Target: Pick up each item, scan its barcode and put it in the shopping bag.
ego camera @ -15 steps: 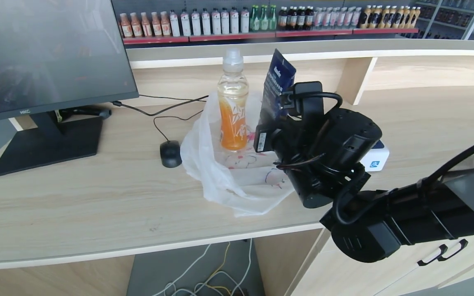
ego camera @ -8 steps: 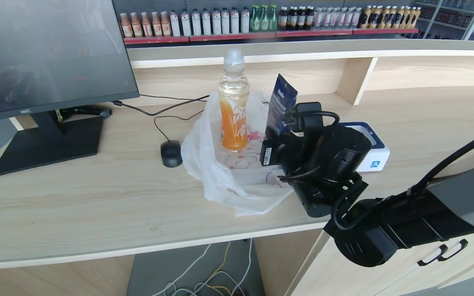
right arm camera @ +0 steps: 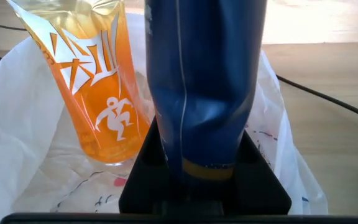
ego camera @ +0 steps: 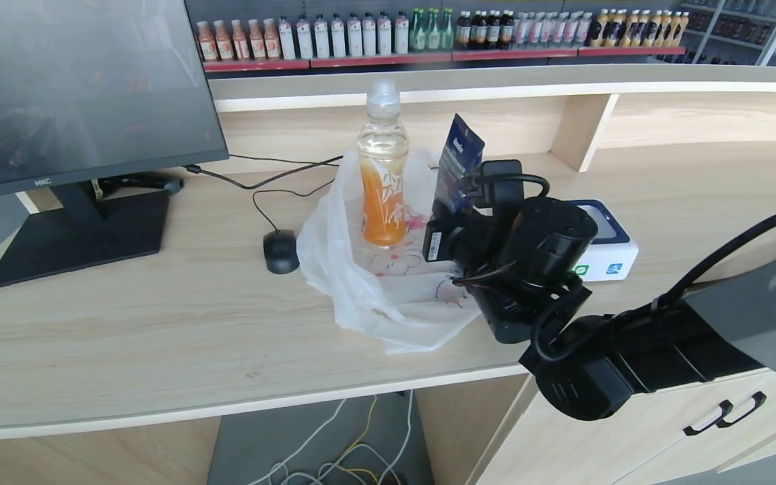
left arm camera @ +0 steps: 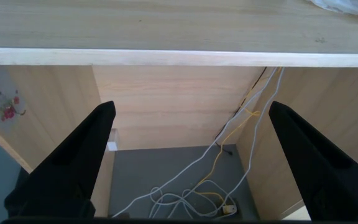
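Head view: the counter (ego camera: 159, 323) carries a white bag (ego camera: 361, 283), lying open at mid-counter; a bottle (ego camera: 381, 175) of orange drink stands upright inside the bag's spread; the right gripper (ego camera: 457, 219) hangs over the bag's right part, clamped on the lower end of a blue pouch (ego camera: 457, 162); the pouch stands upright, just right of the bottle, with a narrow gap between them; a scanner (ego camera: 607, 252) sits on the counter right of the bag, partly behind the arm; a mouse (ego camera: 280, 250) lies just left of the bag; a monitor (ego camera: 78, 87) stands at far left.

Left wrist view: the left gripper (left arm camera: 191, 155) is below the counter's front edge; its fingers (left arm camera: 73, 168) are spread wide with nothing between them; cables (left arm camera: 210, 180) hang beneath the counter.

Right wrist view: both jaws press the pouch's lower end from either side; the bottle stands close beside the pouch; the bag lies under both; whether the pouch's lower edge touches the bag cannot be told.
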Robot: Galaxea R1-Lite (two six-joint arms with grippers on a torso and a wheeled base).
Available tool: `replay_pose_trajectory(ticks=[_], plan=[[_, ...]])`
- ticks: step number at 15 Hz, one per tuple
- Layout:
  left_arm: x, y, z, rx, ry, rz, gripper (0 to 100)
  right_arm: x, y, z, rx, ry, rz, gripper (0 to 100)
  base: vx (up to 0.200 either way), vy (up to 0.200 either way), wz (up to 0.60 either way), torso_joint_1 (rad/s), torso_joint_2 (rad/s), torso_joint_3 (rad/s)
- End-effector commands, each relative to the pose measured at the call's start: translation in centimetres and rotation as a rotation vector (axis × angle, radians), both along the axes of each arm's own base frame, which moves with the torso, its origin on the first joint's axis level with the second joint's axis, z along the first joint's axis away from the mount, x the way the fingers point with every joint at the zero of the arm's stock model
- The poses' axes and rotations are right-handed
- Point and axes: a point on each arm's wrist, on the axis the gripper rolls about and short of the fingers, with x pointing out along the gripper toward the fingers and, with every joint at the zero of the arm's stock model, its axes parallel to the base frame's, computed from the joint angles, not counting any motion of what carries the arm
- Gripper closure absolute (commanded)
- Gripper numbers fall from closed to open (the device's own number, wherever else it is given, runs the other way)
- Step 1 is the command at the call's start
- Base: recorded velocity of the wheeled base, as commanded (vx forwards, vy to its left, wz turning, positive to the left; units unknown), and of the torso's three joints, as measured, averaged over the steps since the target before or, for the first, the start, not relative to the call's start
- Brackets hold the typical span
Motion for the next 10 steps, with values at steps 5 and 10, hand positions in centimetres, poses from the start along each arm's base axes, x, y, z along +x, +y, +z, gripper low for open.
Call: replay_pose_trajectory(ticks=[5,10], plan=[[0.0,0.0,0.0,0.000,0.000,0.000,0,2.1,-0.5,-0.4,-0.016,0.021,-0.044,100,0.000,0.000,0.00,0.000,0.00,0.000],[0.0,0.0,0.0,0.000,0.000,0.000,0,1.8,0.0,-0.4,-0.011,0.020,-0.031,100,0.000,0.000,0.00,0.000,0.00,0.000]])
